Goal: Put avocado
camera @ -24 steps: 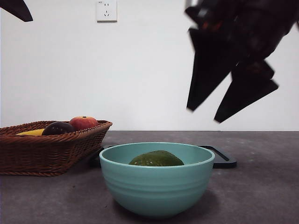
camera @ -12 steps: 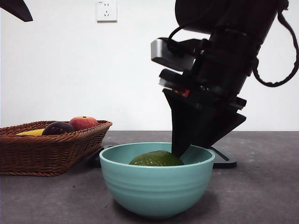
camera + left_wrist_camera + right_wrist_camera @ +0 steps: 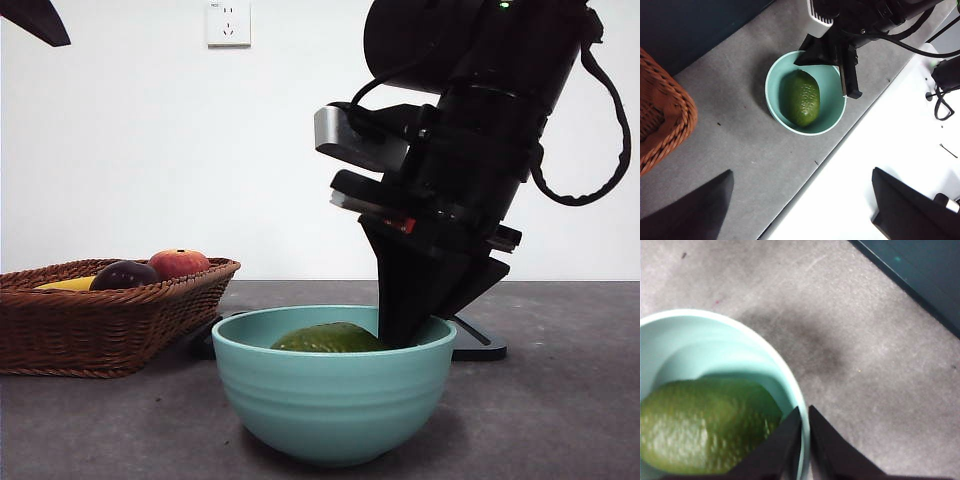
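Observation:
The avocado (image 3: 325, 338) (image 3: 802, 97) (image 3: 700, 430) is dark green and bumpy and lies on its side inside a teal bowl (image 3: 330, 400) (image 3: 769, 92) (image 3: 765, 350). My right gripper (image 3: 400, 335) (image 3: 805, 415) reaches down onto the bowl's right rim. One jaw is inside the bowl next to the avocado and the other is outside, and they are pinched together on the rim. My left gripper (image 3: 802, 171) hangs open high above the table's edge, away from the bowl. It shows in the front view only as a black tip (image 3: 35, 20).
A wicker basket (image 3: 100, 320) (image 3: 665, 115) stands left of the bowl and holds a red apple (image 3: 178, 262), a dark purple fruit (image 3: 123, 275) and a yellow fruit (image 3: 70, 284). A flat black tray (image 3: 480, 340) lies behind the bowl. White surface borders the grey mat.
The right arm has come down from high on the right to the bowl. Its jaws went from spread apart to closed on the rim, and the bowl nudged slightly left.

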`<action>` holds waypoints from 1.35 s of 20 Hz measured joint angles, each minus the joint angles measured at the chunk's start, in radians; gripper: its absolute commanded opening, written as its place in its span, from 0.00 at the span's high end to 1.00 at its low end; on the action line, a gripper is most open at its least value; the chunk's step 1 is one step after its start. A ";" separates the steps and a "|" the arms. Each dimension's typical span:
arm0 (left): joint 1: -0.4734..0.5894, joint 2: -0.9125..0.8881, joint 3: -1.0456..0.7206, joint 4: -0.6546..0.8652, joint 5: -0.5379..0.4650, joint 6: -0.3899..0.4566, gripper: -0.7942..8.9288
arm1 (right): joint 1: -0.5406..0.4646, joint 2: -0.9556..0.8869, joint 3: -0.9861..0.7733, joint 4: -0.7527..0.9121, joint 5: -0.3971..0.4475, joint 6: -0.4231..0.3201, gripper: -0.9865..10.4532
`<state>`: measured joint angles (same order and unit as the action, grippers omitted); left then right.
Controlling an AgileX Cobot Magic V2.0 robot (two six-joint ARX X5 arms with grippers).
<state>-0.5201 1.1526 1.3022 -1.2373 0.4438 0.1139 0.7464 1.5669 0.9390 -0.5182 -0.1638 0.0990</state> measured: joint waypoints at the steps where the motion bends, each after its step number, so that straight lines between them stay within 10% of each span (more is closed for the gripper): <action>1: 0.000 0.000 0.000 0.000 0.000 0.000 0.47 | 0.000 0.000 0.006 -0.007 -0.001 0.005 0.91; 19: 0.000 0.000 0.000 0.000 0.000 0.000 0.47 | -0.291 0.315 0.698 -0.274 -0.013 -0.047 0.91; 27: 0.000 0.000 0.000 0.000 0.000 0.000 0.47 | -0.307 0.484 0.743 -0.239 -0.042 -0.051 0.91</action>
<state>-0.5201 1.1526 1.3022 -1.2373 0.4438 0.1139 0.4389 2.0514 1.6821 -0.7574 -0.2054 0.0479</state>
